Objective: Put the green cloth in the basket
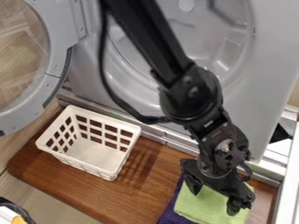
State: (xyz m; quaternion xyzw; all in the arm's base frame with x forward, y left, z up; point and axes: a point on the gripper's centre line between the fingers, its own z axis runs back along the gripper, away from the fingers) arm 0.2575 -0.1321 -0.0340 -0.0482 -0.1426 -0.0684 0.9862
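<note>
one green cloth point(201, 204) at five o'clock, beneath and between the gripper's point(214, 199) widely parted jaws, one purple cloth point(172, 214) partly under it, one white basket point(74, 161) at eight o'clock

Brown wooden board point(70, 183) with a rounded left corner
Directly on it, a white basket point(105, 117) stands upright towards the left; a purple cloth point(169, 214) lies to the right, well apart from the basket.
</note>
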